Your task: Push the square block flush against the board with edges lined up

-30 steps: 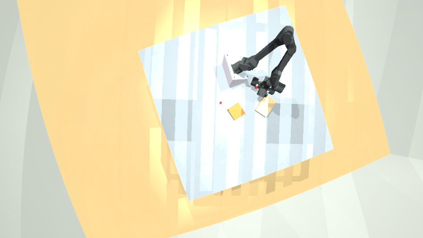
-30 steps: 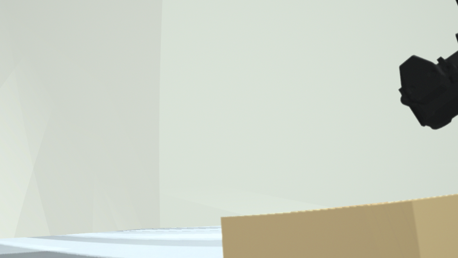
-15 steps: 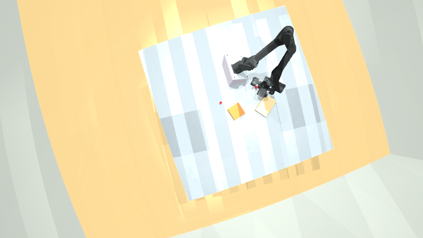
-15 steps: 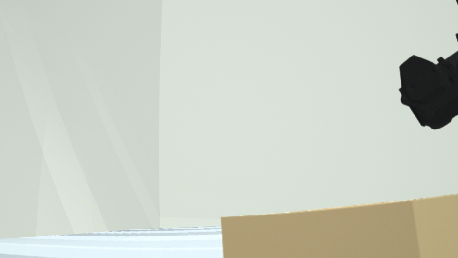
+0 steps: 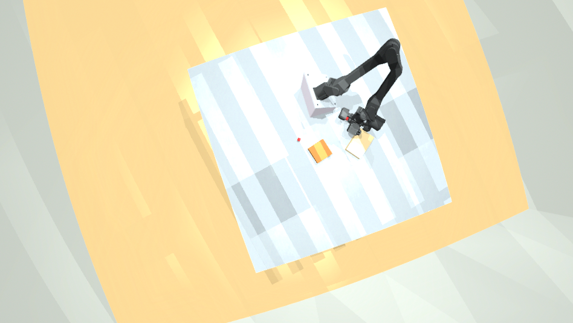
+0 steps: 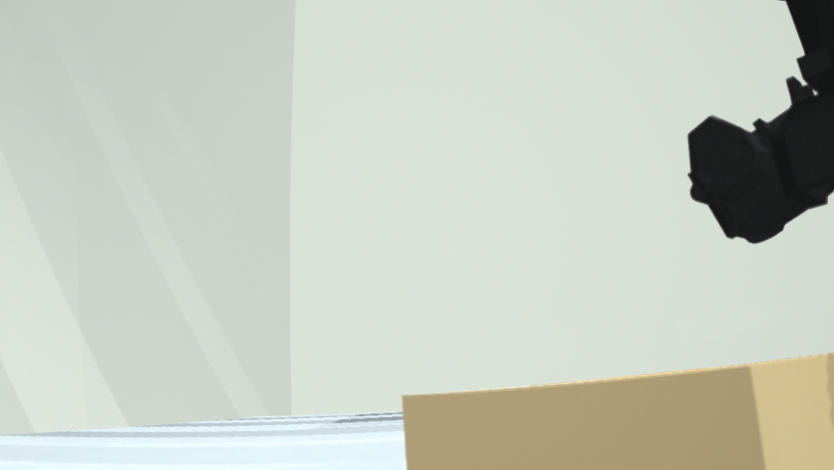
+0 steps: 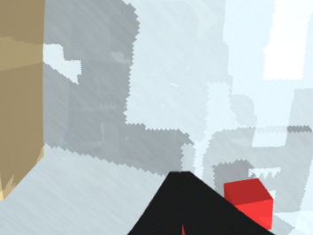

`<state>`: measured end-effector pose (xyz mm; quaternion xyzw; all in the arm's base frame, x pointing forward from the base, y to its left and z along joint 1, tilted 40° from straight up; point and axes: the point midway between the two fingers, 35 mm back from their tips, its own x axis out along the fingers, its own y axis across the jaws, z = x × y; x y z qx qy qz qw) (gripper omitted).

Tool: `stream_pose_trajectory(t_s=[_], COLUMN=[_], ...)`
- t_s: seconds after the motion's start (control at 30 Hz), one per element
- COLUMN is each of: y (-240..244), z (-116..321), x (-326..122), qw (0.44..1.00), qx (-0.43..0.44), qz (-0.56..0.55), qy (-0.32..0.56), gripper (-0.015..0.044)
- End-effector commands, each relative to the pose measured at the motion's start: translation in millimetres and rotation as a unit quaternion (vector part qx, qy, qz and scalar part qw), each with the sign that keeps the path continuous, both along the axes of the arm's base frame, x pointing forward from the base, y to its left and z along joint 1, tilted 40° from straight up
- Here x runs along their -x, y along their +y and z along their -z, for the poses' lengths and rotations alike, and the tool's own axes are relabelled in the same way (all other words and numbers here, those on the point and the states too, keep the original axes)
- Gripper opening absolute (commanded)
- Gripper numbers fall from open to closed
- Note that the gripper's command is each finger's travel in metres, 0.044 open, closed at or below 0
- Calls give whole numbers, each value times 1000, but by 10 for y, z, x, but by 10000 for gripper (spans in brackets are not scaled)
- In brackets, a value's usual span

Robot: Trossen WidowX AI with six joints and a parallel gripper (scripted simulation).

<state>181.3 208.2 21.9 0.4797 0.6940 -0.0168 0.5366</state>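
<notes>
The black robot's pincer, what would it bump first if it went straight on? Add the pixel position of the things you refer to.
The pincer (image 5: 355, 122) (image 6: 749, 224) (image 7: 179, 181) would probably bump the pale, patchy tabletop (image 5: 256, 120) (image 6: 233, 446) (image 7: 177, 88) first. I can't tell how far away it is.

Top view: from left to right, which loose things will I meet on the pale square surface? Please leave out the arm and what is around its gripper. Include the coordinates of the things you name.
Small red cube (image 5: 298, 139) → orange block (image 5: 320, 151) → tan piece (image 5: 359, 146) (image 6: 583, 426) (image 7: 21, 102).
</notes>
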Motion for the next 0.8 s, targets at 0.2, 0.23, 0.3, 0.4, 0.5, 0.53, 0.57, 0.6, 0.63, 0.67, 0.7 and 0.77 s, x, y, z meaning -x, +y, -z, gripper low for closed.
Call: stream_pose_trajectory(t_s=[0.2,0.23,0.3,0.4,0.5,0.53,0.57,0.6,0.63,0.67,0.7,0.77], y=[-89,-98,-118,-142,-255,-346,-420,-463,-478,-478,-478,-478], z=[78,85,100,117,-57,-165,-253,-306,-324,-324,-324,-324], x=[-122,-134,-157,-183,-160,-153,-140,-128,-123,-123,-123,-123], qw=[1000,1000,1000,1000,1000,1000,1000,1000,1000,1000,1000,1000], qx=[-1,-1,-2,-2,0,0,-1,-2,-3,-3,-3,-3], qz=[-2,-2,-2,-2,-1,-1,-1,-1,-1,-1,-1,-1], qy=[0,0,0,0,0,0,-1,-1,-1,-1,-1,-1], gripper=[0,0,0,0,0,0,0,0,0,0,0,0])
